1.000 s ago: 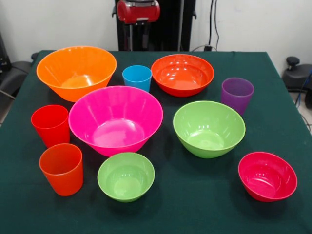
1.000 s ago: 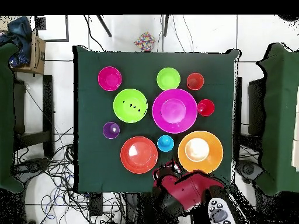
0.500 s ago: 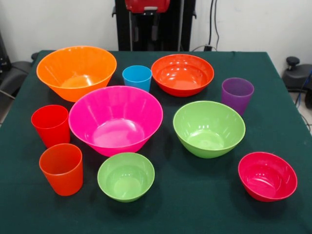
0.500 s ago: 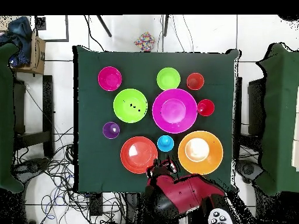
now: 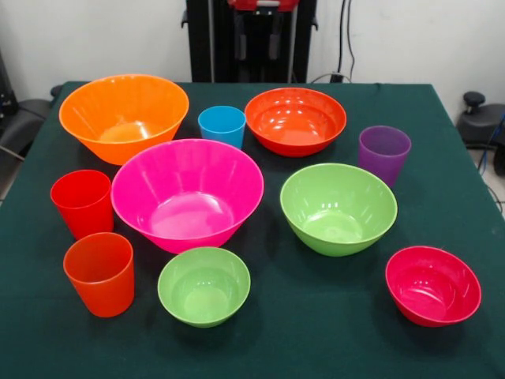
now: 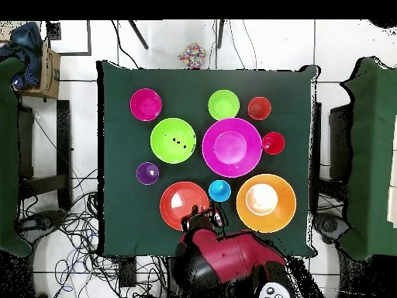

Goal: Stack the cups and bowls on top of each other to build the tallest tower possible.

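Nothing is stacked yet: all bowls and cups sit apart on the table (image 5: 442,126). The gripper (image 6: 203,220) hovers over the red-orange bowl (image 5: 295,120), its grip hidden from me. Better leave that bowl as base and fetch the pink bowl (image 5: 188,192).

No readable text, label, brand, number or sign anywhere in either view: none on the bowls, none on the cups, none on the green worktop (image 5: 331,316), none on the red arm (image 6: 233,260) at lower centre of the overhead view.
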Controlling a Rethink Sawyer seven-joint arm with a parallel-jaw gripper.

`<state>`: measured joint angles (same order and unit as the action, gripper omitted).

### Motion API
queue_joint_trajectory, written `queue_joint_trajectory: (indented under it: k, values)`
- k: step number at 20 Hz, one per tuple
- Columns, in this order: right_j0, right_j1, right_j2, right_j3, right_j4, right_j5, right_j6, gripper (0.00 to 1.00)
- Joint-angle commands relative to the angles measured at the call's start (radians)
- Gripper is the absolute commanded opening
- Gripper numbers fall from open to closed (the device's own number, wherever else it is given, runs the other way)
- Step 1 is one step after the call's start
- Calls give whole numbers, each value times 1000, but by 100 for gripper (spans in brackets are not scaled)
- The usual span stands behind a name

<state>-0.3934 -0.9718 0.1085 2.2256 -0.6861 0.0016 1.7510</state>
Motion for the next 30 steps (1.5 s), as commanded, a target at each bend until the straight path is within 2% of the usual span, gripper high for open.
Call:
queue_joint_trajectory:
  k: [1, 4, 12, 19, 26, 30]
  values:
    - [189, 35, -164, -16, 169, 4, 283, 100]
    - [223, 32, -187, -6, 210, -15, 284, 100]
    - [273, 83, -187, -25, 207, -37, 283, 100]
    - [182, 50, -40, 3, 155, -5, 228, 100]
    - [75, 16, 154, 30, 150, 121, 121, 100]
    - [27, 9, 272, 33, 131, 239, -10, 100]
